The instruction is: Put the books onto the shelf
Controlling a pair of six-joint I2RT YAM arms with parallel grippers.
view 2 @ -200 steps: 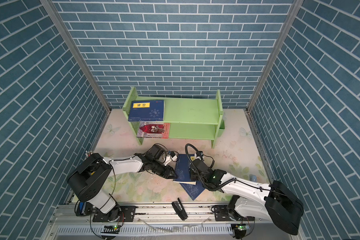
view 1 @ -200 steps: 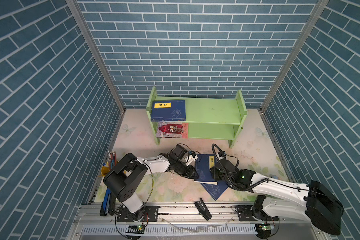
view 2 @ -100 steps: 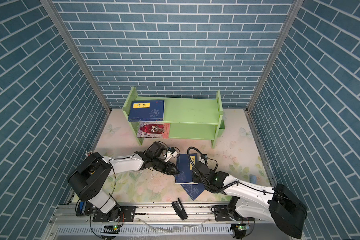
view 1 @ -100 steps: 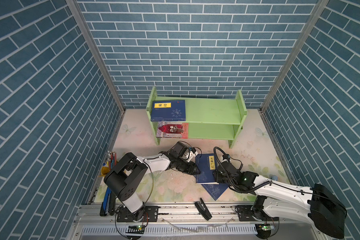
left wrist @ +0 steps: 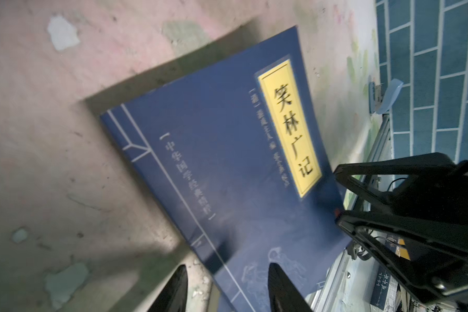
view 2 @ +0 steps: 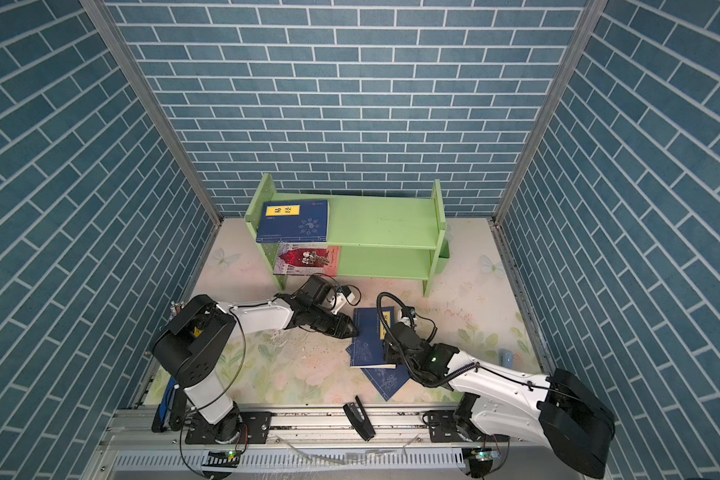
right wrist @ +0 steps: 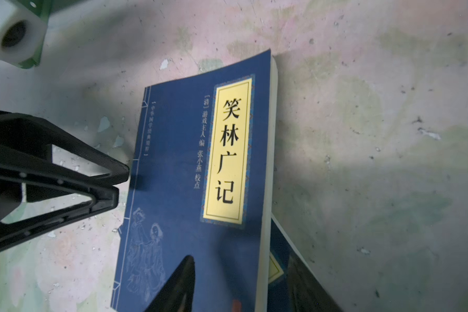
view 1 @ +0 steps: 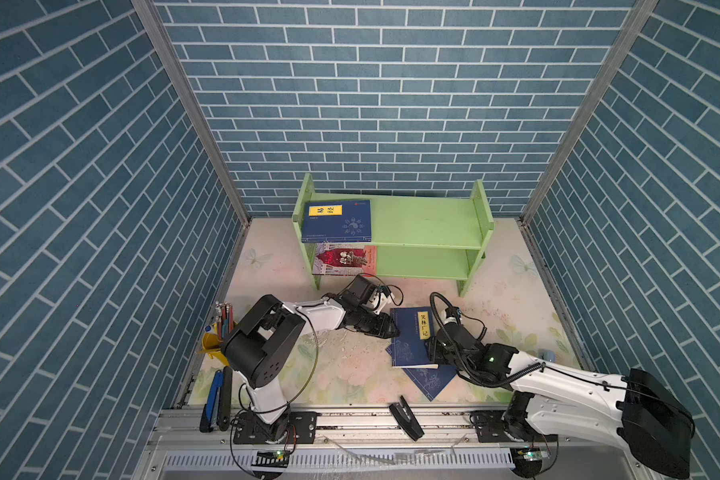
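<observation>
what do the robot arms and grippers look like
The left arm and right arm have white shells and black joints. The left gripper and right gripper are black, with hollow triangular fingers. Black cables loop over the wrists; a green light glows on the right arm.

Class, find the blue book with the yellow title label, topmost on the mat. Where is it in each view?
Top view: blue book, just below centre.
Top view: blue book, same spot.
Left wrist: blue book fills the middle.
Right wrist: blue book, middle.
Shared landmark: yellow label.
</observation>
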